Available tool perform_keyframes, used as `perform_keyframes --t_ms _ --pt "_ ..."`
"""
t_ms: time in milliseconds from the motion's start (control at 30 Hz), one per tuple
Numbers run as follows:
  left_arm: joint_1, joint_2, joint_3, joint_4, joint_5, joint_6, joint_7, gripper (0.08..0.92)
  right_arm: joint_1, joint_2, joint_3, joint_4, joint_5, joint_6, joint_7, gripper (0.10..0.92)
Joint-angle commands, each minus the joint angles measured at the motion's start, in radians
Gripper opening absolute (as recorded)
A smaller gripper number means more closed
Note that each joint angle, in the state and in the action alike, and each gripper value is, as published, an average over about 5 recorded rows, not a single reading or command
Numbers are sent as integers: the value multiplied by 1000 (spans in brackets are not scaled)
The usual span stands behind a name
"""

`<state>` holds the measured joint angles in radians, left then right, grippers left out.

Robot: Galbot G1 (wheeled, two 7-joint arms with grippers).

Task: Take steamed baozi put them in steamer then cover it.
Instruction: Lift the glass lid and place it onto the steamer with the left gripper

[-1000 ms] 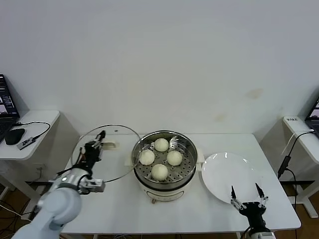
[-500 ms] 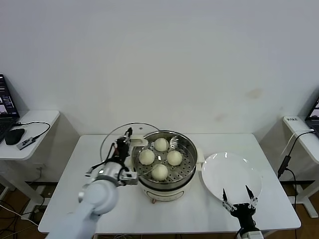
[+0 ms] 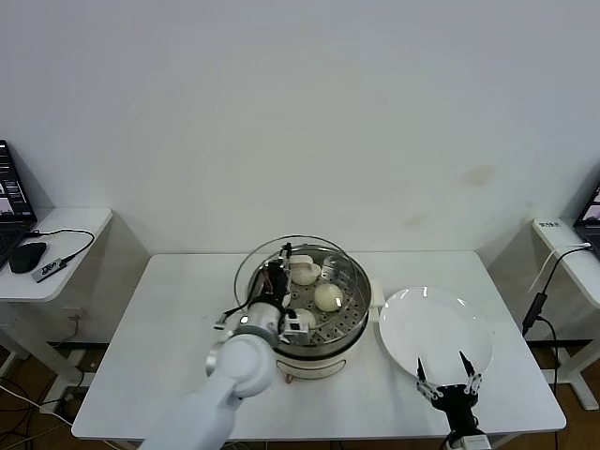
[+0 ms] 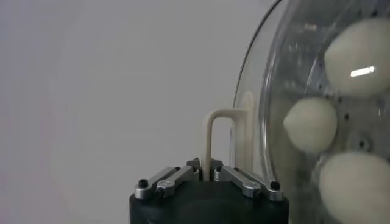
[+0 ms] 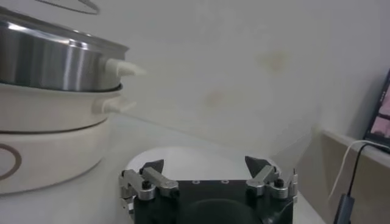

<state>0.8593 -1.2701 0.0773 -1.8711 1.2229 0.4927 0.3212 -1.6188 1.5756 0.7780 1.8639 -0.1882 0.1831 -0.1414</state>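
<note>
Jaws of the left gripper [image 4: 210, 176] are clamped on the cream bar handle of the cover [image 3: 281, 272], which hangs tilted over the steamer's [image 3: 349, 323] nine-o'clock rim, not yet seated. The steamed baozi [image 3: 327, 297] already lie inside on the perforated floor, so loading looks done; only lowering and releasing the lid remains. Over the table [image 3: 178, 356], the right gripper [image 3: 448, 391] waits wide open at the white plate's [image 3: 427, 323] six-o'clock edge.

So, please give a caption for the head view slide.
Left gripper carries the glass cover over the steamer; right gripper waits open.
</note>
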Motion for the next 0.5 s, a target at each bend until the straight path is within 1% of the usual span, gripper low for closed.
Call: perform_keyframes --t_ms 33,500 --pt "-15 -112 44 66 100 -4 11 152 4 1 -3 -7 -5 2 2 823" --pt "15 -105 21 84 140 -28 10 152 -5 1 -3 -12 -5 9 5 823"
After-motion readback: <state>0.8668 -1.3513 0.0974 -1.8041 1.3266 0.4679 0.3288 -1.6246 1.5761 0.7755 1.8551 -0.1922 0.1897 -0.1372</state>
